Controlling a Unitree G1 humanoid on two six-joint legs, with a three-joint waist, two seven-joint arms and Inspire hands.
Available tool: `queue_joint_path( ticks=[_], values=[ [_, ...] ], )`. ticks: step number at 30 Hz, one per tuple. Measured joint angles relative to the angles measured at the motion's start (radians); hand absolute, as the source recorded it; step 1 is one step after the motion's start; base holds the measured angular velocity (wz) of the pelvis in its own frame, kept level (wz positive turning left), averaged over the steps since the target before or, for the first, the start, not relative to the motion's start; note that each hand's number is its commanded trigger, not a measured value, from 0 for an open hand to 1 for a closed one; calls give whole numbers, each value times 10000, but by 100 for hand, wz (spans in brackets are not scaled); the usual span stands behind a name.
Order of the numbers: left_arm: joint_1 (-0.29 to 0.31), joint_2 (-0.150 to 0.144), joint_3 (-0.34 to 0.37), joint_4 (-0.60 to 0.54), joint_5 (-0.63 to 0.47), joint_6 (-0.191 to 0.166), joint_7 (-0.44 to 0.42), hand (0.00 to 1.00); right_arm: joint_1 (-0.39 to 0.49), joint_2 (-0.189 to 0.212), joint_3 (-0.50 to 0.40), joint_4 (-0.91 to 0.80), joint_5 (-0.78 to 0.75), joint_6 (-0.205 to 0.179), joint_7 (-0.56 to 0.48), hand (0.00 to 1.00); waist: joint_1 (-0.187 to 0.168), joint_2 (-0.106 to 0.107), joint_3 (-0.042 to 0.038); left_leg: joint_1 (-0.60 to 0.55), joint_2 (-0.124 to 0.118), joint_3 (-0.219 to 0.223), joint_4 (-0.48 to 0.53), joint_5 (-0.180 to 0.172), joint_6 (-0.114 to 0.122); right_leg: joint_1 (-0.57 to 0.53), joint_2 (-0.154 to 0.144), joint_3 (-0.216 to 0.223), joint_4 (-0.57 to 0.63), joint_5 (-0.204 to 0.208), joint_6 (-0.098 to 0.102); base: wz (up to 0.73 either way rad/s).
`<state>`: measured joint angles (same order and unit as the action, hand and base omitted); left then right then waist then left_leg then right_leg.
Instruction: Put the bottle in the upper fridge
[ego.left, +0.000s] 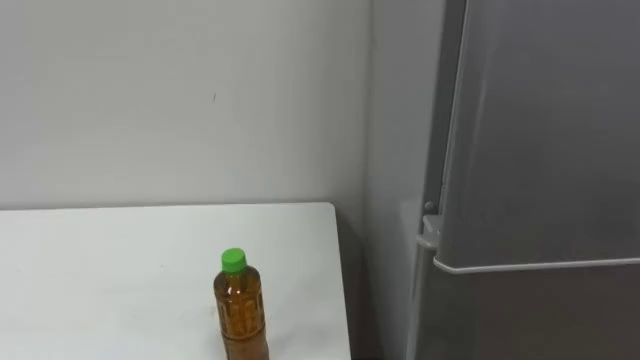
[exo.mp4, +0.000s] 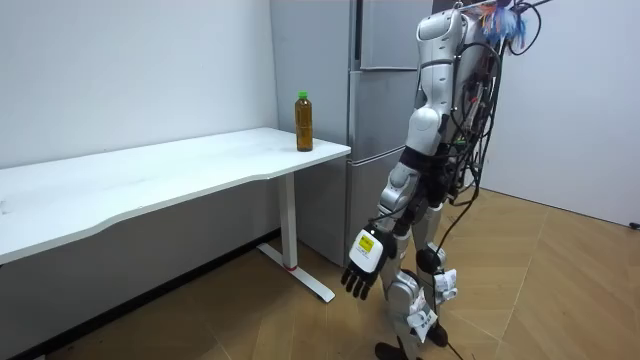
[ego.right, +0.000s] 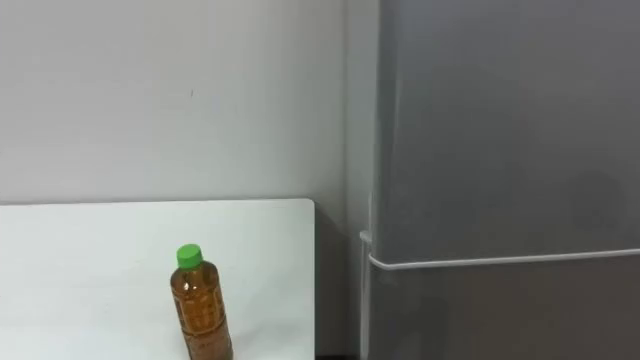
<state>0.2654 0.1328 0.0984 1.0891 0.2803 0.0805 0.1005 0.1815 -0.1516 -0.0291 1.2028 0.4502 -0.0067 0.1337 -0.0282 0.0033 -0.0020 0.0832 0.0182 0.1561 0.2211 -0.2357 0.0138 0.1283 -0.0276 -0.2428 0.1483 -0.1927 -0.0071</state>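
one amber-filled bottle (ego.left: 240, 315) upright on table (ego.left: 120, 270), fridge (ego.left: 540, 150) shut

You're looking at a bottle (ego.left: 240, 312) of clear, glossy plastic with a smooth plastic cap (ego.left: 233, 261). It stands on a table (ego.left: 110, 270) whose white top is smooth and matt. The fridge (ego.left: 545, 150) has a grey, metal-looking skin with a soft satin sheen. The wall (ego.left: 180, 90) is flat matt paint, and the floor (exo.mp4: 545, 290) is wood parquet with a slight gloss.
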Motion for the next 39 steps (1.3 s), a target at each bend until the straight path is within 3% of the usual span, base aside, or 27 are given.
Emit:
queue_joint_path(
  ticks=[12,18,22,28,30,32,34,39],
  values=[
    [94,-4,213,-90,376,5,198,0,5,25,-177,39,-187,3,12,0,1,-74,14,167,-2,36,-229,-2,4,0,-10,112,26,-75,40,-2],
    [-74,-11,275,-84,-538,-134,550,0,12,18,-231,47,-191,14,2,0,38,-60,19,163,-63,16,-169,-2,4,11,-50,134,13,-77,37,0],
    [-255,-5,1192,-138,-1273,-369,695,0,9,-34,-562,66,-481,21,21,0,74,98,-13,177,-58,39,-180,-3,5,4,-50,151,38,-78,38,0],
    [-244,11,2174,-1756,-2356,-632,1601,0,32,-211,-1106,50,-1060,-106,12,0,107,383,85,317,-63,-7,-242,-2,5,92,-33,120,41,-80,39,1],
    [-331,40,2568,-2452,-2718,-809,1853,0,49,-239,-1207,50,-1159,-144,18,0,87,439,81,341,-63,-45,-235,-2,4,115,-51,78,70,-91,32,4],
    [-358,172,2629,-3395,-3177,-1283,2376,0,39,-249,-1497,41,-1554,-154,6,0,105,471,79,329,-60,-50,-237,-1,3,87,-51,78,86,-100,29,0],
    [-409,222,2639,-3958,-3230,-1501,2680,0,70,-268,-1507,41,-1583,-178,5,0,105,497,76,330,-69,-50,-244,-2,4,98,-45,101,85,-102,34,0],
    [-509,242,2627,-5663,-3784,-1681,2946,0,155,-236,-1509,1,-1453,-206,11,0,104,561,17,315,-104,-65,-294,-4,11,99,-11,105,70,-108,59,0]
  ],
)
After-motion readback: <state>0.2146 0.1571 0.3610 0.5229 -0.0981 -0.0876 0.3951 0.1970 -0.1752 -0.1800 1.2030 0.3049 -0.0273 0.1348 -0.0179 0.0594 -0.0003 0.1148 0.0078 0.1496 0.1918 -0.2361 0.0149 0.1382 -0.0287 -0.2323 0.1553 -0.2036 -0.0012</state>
